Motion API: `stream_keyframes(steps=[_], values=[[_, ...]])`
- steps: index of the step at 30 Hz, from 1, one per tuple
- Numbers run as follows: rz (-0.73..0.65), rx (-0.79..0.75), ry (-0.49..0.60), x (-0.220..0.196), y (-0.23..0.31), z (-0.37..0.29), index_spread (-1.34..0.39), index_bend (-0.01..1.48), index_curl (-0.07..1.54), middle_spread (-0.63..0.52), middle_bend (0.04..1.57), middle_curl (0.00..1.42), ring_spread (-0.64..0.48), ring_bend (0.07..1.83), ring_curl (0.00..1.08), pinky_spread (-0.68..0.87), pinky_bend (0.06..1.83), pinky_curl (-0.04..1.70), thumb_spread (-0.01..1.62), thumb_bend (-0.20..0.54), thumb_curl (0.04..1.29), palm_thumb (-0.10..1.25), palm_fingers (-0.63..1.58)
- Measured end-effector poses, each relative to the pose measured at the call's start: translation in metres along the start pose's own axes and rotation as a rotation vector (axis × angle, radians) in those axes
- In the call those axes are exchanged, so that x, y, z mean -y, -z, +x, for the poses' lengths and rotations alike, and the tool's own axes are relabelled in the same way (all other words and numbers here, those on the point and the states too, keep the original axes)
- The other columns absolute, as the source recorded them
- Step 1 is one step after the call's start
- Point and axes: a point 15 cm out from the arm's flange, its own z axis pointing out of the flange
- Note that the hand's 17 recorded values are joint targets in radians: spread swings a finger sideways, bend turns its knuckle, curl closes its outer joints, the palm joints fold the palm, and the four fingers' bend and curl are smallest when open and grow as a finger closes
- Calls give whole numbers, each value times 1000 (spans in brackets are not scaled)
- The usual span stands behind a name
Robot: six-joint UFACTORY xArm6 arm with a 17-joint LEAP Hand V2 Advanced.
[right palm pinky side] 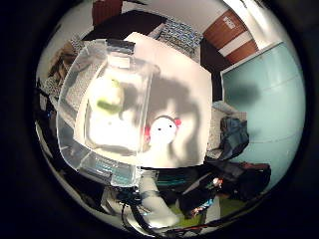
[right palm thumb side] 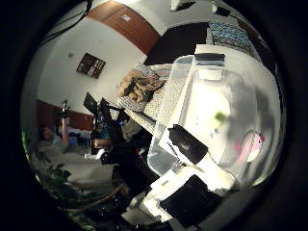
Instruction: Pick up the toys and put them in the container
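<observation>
A clear plastic container (right palm pinky side: 95,110) stands on a white table (right palm pinky side: 189,90). A yellow-green toy (right palm pinky side: 108,95) lies inside it. A white and pink toy (right palm pinky side: 162,129) sits on the table just beside the container's wall. In the right thumb side palm view the container (right palm thumb side: 207,96), the green toy (right palm thumb side: 221,117) and the pink toy (right palm thumb side: 250,146) show too. My hand (right palm thumb side: 188,168) hangs well above the table by the container's end, its fingers (right palm pinky side: 150,194) relaxed and holding nothing.
A heap of brown cloth lies on a patterned surface beyond the container. Dark bags (right palm pinky side: 234,139) lie on the floor by the table's edge. A teal panel (right palm pinky side: 264,90) stands past the table.
</observation>
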Motion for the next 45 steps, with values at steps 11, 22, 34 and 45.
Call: stream_keyframes(steps=[11,22,34,45], values=[[3,-102,-135,-22,28,127,-418,159,282,-16,258,327,168,513,241,453,493,383,1170,-18,385,651,227],[-141,-150,-226,-98,-1,246,-406,162,275,-8,241,323,180,441,210,435,469,327,1168,-17,388,671,180],[-319,-137,-213,-172,-104,260,-400,158,266,-2,208,326,193,374,212,418,457,301,1150,-20,392,664,149],[-349,-115,-183,-170,-147,256,-396,157,262,-2,197,327,194,359,227,418,449,290,1139,-20,390,656,144]])
